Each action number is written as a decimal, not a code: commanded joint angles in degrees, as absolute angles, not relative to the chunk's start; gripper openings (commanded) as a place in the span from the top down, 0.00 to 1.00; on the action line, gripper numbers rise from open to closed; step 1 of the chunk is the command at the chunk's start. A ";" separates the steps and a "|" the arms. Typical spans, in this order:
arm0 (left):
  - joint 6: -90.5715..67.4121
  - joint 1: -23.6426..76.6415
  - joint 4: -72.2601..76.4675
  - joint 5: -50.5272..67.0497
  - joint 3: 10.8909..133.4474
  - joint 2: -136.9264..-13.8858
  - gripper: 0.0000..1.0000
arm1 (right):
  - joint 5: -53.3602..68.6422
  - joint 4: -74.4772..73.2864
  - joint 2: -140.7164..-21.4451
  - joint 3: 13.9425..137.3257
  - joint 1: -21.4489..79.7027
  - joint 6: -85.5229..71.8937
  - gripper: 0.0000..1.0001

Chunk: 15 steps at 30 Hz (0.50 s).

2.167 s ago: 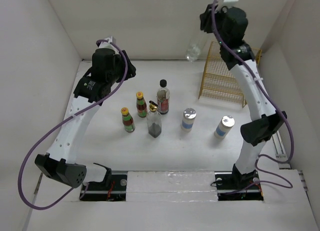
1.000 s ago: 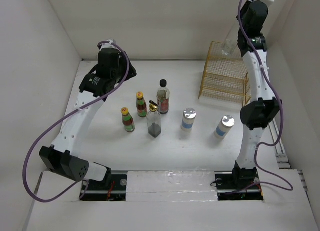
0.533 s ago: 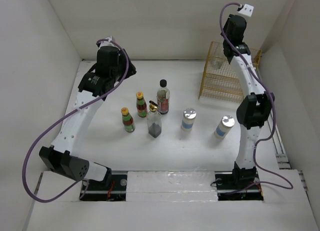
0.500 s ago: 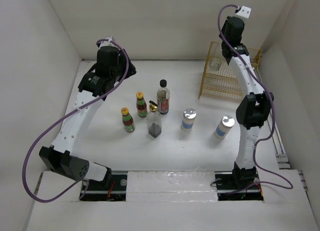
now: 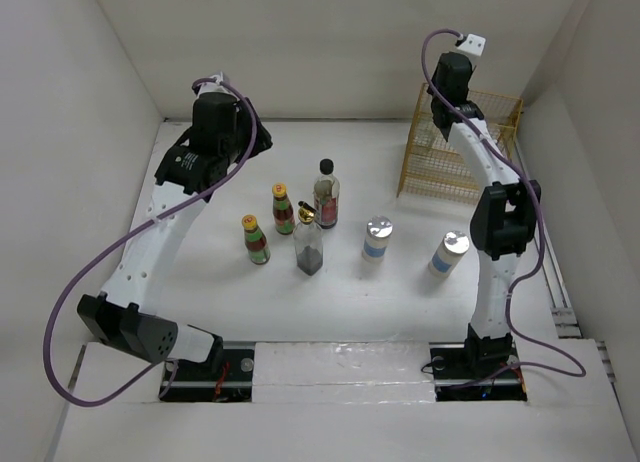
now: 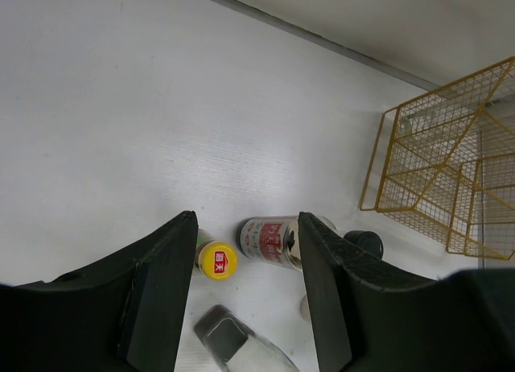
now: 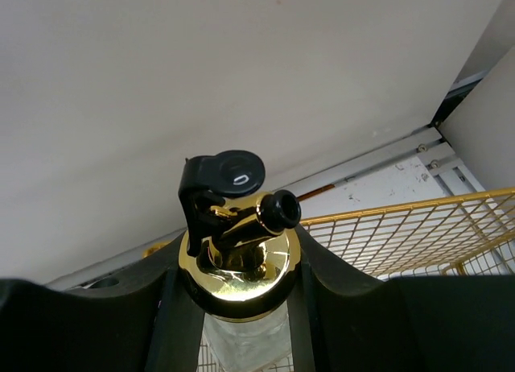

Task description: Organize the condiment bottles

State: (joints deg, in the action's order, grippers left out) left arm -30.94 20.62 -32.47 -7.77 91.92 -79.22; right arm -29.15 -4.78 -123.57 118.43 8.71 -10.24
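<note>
swung over yellow wire rack (image 5: 452, 172), right jaws clamp gold-topped glass bottle (image 7: 239, 263); left jaws apart.

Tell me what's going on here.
The right pincer grips a glass bottle with a gold pourer, up by the yellow wire rack at the back right of the table. The left pincer hovers open above the six other bottles standing mid-table, touching none.

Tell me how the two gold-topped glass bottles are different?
The table bottle stands free on the table; the held bottle is squeezed in the right gripper by the yellow rack. The table bottle looks dark inside; the held bottle looks clear. Both are glass with gold pourers.
</note>
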 commanded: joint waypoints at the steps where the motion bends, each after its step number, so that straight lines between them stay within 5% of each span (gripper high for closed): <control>1: -30.85 20.65 -31.11 -7.21 91.93 -76.38 0.51 | -30.76 0.09 -119.53 117.86 8.96 -10.99 0.85; 13: -30.85 20.65 -30.59 -7.21 90.79 -74.09 0.50 | -25.32 -3.34 -115.85 115.49 7.91 -12.13 0.36; 15: -30.85 20.65 -30.59 -7.21 90.79 -74.09 0.50 | -22.16 -3.87 -115.06 116.80 6.69 -12.13 0.35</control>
